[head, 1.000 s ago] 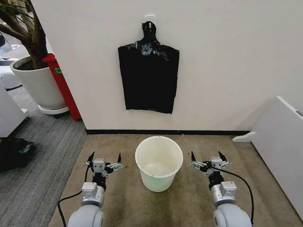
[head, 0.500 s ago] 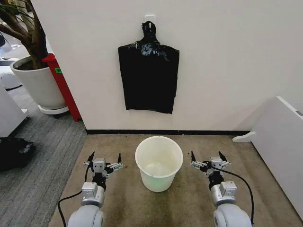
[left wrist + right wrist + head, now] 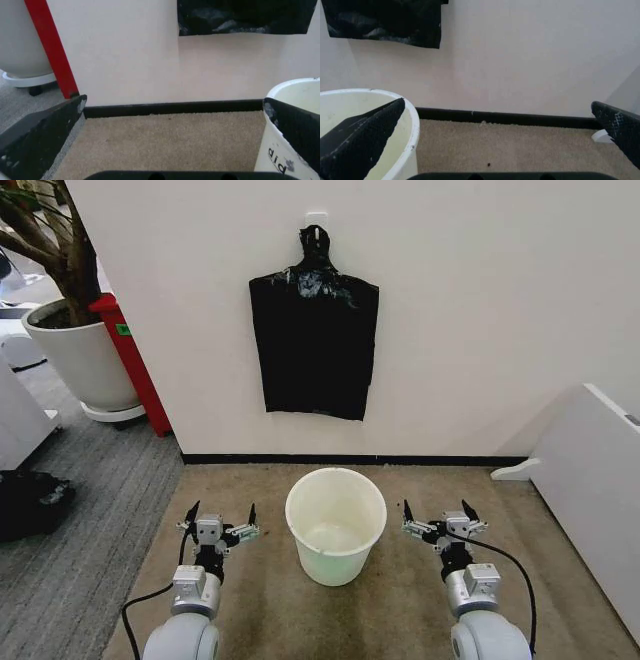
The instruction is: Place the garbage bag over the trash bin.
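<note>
Bin (image 3: 335,525): cream-white bucket, upright on the beige carpet (image 3: 400,600), mouth open, nothing inside. It sits between the two hands, apart from both.

Bag (image 3: 314,340): black, glossy, hanging flat against the wall (image 3: 480,310) from a hook at 12 o'clock of the bin, gathered top up, lower edge well above the bin's rim. Its bottom hem shows in both wrist views.

Left hand (image 3: 217,518): high over the carpet at 9 o'clock of the bin, fingers spread wide, holding nothing. Bin wall close to its inner finger in the left wrist view.

Right hand (image 3: 441,516): at 3 o'clock of the bin, fingers likewise spread wide, holding nothing.

Plant pot (image 3: 82,365) at 10 o'clock, well apart, with a red post (image 3: 130,360) beside it.
</note>
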Robot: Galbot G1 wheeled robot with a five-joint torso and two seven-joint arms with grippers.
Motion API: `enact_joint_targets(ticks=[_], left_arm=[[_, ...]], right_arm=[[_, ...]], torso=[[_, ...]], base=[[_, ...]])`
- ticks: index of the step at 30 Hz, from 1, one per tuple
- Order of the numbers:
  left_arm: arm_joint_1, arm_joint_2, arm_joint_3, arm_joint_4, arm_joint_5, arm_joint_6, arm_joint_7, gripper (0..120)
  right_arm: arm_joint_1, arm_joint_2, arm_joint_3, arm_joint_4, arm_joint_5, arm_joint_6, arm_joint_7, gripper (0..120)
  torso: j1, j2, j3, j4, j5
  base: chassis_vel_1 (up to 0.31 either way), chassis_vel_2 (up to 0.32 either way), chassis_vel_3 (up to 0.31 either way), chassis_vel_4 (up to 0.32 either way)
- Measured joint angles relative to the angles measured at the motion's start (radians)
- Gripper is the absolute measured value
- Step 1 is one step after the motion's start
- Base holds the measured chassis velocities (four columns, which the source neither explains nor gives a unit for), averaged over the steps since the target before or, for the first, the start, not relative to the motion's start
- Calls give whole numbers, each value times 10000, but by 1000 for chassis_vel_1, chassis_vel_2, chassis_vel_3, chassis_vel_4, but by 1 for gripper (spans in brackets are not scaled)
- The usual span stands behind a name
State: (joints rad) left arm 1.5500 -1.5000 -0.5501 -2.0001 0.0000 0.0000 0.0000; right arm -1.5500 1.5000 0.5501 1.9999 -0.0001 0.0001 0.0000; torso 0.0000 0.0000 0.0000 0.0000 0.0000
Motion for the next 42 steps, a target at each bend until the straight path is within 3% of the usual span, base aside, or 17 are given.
enact_joint_targets(ticks=[35, 38, 42], left_arm=[[10, 4, -2, -6, -14, 2, 0, 120], [157, 78, -75, -234, -174, 46, -23, 116], [744, 388, -408, -1177, -835, 225, -203, 105]], right_arm=[[-18, 4, 0, 17, 0, 0, 0, 120], [-204, 69, -7, 310, -13, 9, 5, 116], [-977, 376, -60, 1540, -94, 77, 64, 105]], torso=[[0, 0, 0, 0, 0], [0, 0, 1, 0, -2], [0, 0, 0, 0, -2]], base=[[0, 0, 0, 0], [0, 0, 0, 0], [0, 0, 0, 0]])
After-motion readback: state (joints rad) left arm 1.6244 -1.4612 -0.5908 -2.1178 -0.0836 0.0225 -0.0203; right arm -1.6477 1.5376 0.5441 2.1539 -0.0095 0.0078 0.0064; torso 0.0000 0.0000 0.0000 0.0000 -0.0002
